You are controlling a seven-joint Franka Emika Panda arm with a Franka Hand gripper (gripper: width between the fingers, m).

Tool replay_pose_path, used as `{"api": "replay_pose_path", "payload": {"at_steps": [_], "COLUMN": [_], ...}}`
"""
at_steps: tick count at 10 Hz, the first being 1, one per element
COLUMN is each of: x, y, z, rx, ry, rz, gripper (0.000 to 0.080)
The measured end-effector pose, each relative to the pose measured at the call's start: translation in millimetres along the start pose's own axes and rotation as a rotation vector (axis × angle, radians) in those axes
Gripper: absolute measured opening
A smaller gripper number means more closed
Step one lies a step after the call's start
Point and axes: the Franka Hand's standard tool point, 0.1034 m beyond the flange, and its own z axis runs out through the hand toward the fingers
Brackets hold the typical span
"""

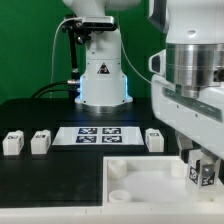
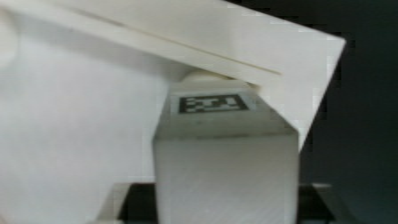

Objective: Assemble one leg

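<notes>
My gripper [image 1: 203,176] is at the exterior view's right front, shut on a leg [image 1: 204,171], a small white piece with a black-and-white tag. It holds the leg over the right corner of the large white square panel [image 1: 145,190]. In the wrist view the held leg [image 2: 222,150] rises between the jaws of my gripper [image 2: 222,208], its tag facing the camera. Behind it lies the panel's corner [image 2: 89,110] with its raised rim. Whether the leg touches the panel is hidden.
Three more legs lie on the black table: two at the exterior view's left [image 1: 12,143] [image 1: 40,142] and one right of centre [image 1: 153,139]. The marker board [image 1: 97,134] lies between them. The robot base [image 1: 100,75] stands behind.
</notes>
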Motion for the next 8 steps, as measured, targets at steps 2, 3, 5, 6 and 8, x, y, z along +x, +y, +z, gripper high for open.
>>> {"api": "replay_pose_path", "payload": {"at_steps": [2,3,5,6,8], "x": [1.4,1.8,2.4,3.5,0.5], "y": [1.7,1.8,2.3,2.7,-0.1], "z": [-0.6,-0.2,0.7,2.3,2.9], "rx": [0.001,0.001,-0.001,-0.009,-0.018], "ry": [0.006,0.006,0.017,0.057,0.072], "rz": [0.207,0.160,0.072,-0.220,-0.616], "gripper": [0.0295,0.0295,0.0379,0.0552,0.0646]}}
